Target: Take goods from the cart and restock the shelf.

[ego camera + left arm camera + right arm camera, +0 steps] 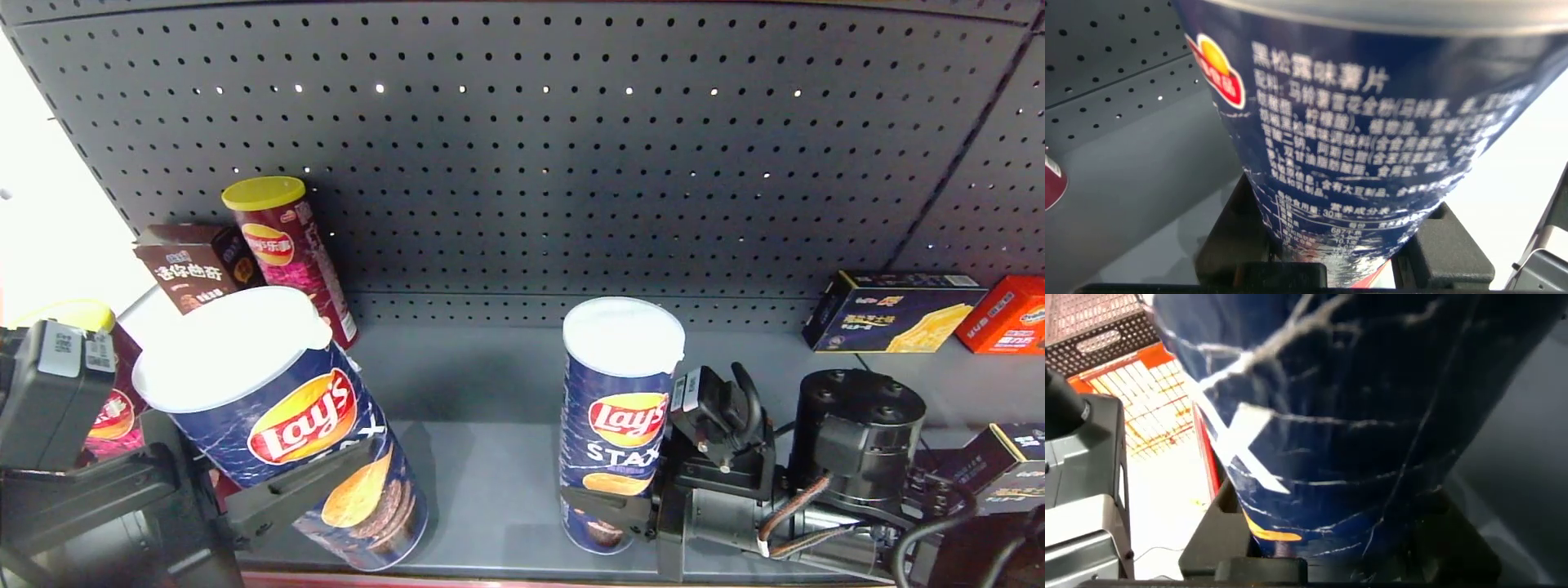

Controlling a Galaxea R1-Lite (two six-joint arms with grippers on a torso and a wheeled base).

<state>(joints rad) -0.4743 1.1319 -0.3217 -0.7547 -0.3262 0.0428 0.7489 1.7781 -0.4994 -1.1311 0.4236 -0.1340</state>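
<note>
Two dark blue chip cans with white lids are at my grippers. My left gripper [314, 486] is shut on the left can [277, 408], which leans to the left with its base low by the shelf's front edge. In the left wrist view that can [1372, 122] rises between the black fingers [1229, 245] of the left gripper [1331, 261]. My right gripper [608, 500] is opening around the second can [622, 408], upright near the front of the grey shelf [490, 384]. The right wrist view shows this can [1355, 416] between the opening fingers of the right gripper [1331, 555].
A maroon can with a yellow lid [286, 245] and a brown box [192, 269] lean at the back left; another maroon can [110, 412] stands behind my left wrist. Boxes [890, 314] [1006, 314] [1008, 465] sit at the right. The orange cart [1135, 400] is below.
</note>
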